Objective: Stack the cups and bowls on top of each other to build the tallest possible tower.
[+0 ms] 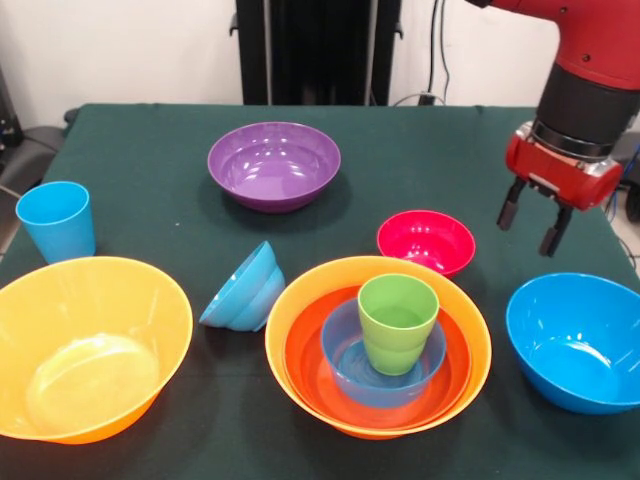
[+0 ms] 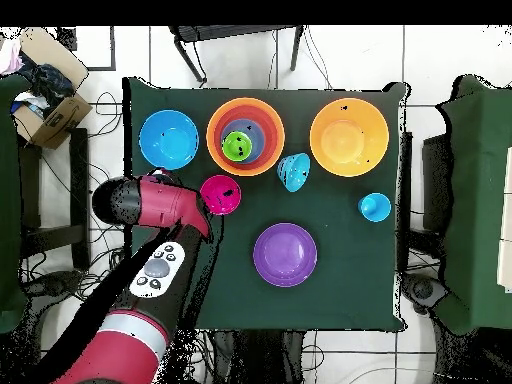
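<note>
The tower stands near the front middle: a big orange bowl (image 1: 305, 298) holds a red-orange bowl (image 1: 305, 352), a blue bowl (image 1: 345, 368) and an upright lime green cup (image 1: 398, 322). From overhead the tower (image 2: 262, 112) shows the green cup (image 2: 236, 146) off-centre. My gripper (image 1: 530, 226) hangs open and empty above the table at the right, just right of the small pink-red bowl (image 1: 425, 241) and behind a loose blue bowl (image 1: 580, 342). A light blue cup (image 1: 57, 220) stands upright at the far left.
A second big orange bowl (image 1: 85, 345) sits front left. A purple bowl (image 1: 273, 165) is at the back middle. Two nested blue bowls (image 1: 243, 288) lie tipped on their side left of the tower. The green table (image 1: 150, 140) ends close behind my arm (image 2: 160, 205).
</note>
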